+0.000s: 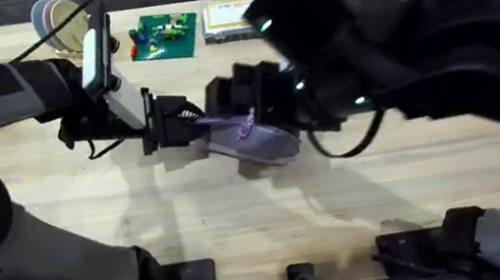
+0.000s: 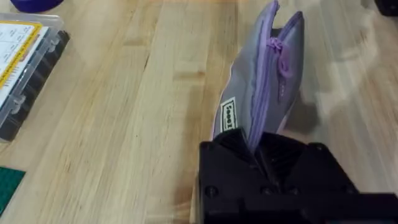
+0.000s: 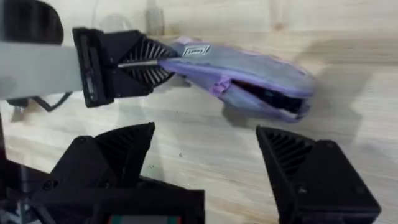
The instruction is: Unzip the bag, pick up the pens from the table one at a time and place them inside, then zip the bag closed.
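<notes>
Looming large and dark under the overhead camera, the right arm reached across from about two o'clock toward the table's (image 1: 244, 230) middle. Below it the lavender pencil pouch (image 1: 255, 139) lay at the centre, its nine-o'clock end clamped in the left hand (image 1: 171, 124). The right hand (image 1: 241, 92) stood just beside the pouch at its twelve o'clock side. A green board (image 1: 165, 35) and a clear box with yellow label (image 1: 230, 19) lay side by side at twelve o'clock.

From the left wrist, the left hand (image 2: 255, 155) was clenched on the pouch's (image 2: 264, 87) end seam, with the zipper pull (image 2: 275, 45) partway along the track.

From the right wrist, the right hand (image 3: 205, 155) was released, fingers spread wide, hanging near the pouch (image 3: 249, 71), whose far end gaped open. The left hand (image 3: 158, 65) gripped the labelled end.

Unzipping looked partly done. Next, the right hand would probably need to catch the small pull and draw it toward the held end; no pen was visible.
</notes>
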You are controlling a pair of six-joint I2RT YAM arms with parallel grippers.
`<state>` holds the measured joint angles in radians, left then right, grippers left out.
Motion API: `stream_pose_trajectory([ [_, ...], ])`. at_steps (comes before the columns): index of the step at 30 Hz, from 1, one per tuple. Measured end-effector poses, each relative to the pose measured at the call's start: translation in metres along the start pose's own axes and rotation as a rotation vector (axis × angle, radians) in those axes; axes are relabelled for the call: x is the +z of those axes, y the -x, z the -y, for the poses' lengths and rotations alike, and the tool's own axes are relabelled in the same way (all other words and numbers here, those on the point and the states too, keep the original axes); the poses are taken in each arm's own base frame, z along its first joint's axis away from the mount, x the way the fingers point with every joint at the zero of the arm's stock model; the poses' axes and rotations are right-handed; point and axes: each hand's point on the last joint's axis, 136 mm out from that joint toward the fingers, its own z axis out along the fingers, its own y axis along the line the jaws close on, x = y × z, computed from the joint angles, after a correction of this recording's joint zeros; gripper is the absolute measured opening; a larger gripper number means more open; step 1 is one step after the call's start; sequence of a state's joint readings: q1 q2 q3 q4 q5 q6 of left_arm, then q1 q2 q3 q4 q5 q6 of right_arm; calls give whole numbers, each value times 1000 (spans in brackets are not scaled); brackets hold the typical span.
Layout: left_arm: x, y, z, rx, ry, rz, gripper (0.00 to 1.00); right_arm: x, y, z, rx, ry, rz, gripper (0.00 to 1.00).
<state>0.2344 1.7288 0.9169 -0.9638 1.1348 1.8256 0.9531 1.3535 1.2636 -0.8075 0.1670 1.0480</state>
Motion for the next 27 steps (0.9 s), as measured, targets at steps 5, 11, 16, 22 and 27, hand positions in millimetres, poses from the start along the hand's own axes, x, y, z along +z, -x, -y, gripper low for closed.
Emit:
stream_pose_trajectory([
  [5, 0, 0, 0, 0, 0, -1, 42, 12, -15, -8, -33, -6, -36, 998],
  [11, 0, 0, 0, 0, -1, -2, 42, 25, -19, -9, -35, -25, -50, 998],
  [16, 0, 0, 0, 0, 0, -2, 42, 38, -22, -7, -35, -51, -64, 998],
  [22, 0, 0, 0, 0, -1, -2, 42, 55, -23, -4, -35, -92, -61, 980],
  [27, 0, 0, 0, -1, -1, -2, 42, 71, -20, 3, -39, -146, -31, 968],
])
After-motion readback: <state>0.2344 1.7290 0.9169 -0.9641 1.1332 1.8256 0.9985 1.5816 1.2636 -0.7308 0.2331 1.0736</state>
